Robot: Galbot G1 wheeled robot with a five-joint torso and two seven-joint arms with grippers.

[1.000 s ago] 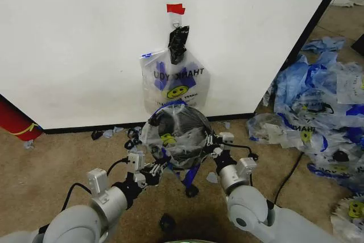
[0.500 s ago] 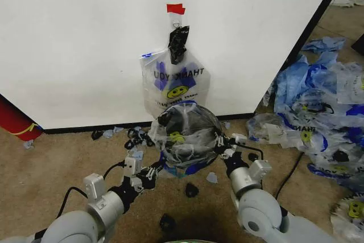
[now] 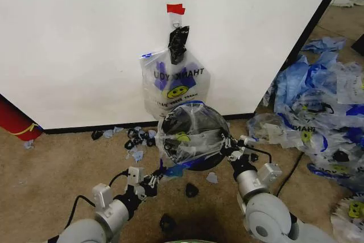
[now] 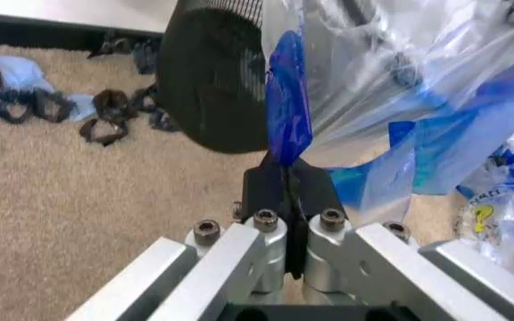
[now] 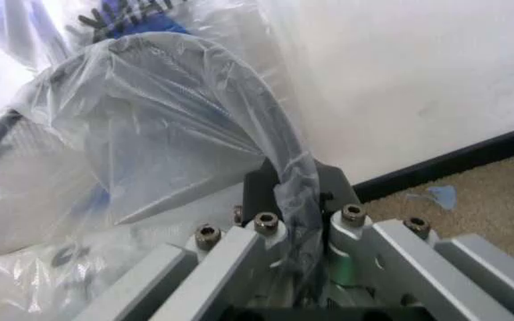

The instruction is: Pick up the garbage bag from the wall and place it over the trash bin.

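Now the garbage bag [image 3: 187, 140] is draped over the black wire-mesh trash bin [image 3: 196, 163], which is tilted with its mouth toward the camera, just in front of the white wall [image 3: 85, 44]. From the bin, the left gripper [image 3: 158, 176] sits at about 8 o'clock; in its wrist view its fingers are pressed together on a blue handle [image 4: 286, 124] of the bag. At about 3 o'clock the right gripper [image 3: 228, 145] pinches the clear plastic where it folds over the bin's rim [image 5: 275, 154]. Straight behind at 12 o'clock, another smiley-face bag [image 3: 173, 81] and a small black bag [image 3: 178, 44] hang on the wall under a piece of red tape [image 3: 176, 8].
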